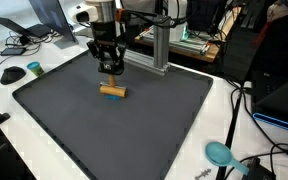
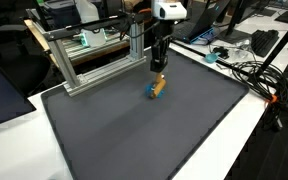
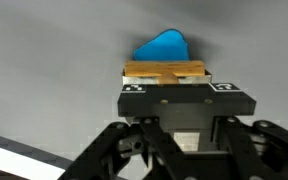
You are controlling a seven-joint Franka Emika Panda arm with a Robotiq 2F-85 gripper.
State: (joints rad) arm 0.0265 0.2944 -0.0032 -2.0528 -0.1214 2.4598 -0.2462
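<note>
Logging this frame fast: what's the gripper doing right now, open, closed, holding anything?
Gripper: closed on the wooden object's handle, holding it.

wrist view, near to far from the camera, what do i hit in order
gripper → wooden object → blue piece, which shows just past the object's far edge
</note>
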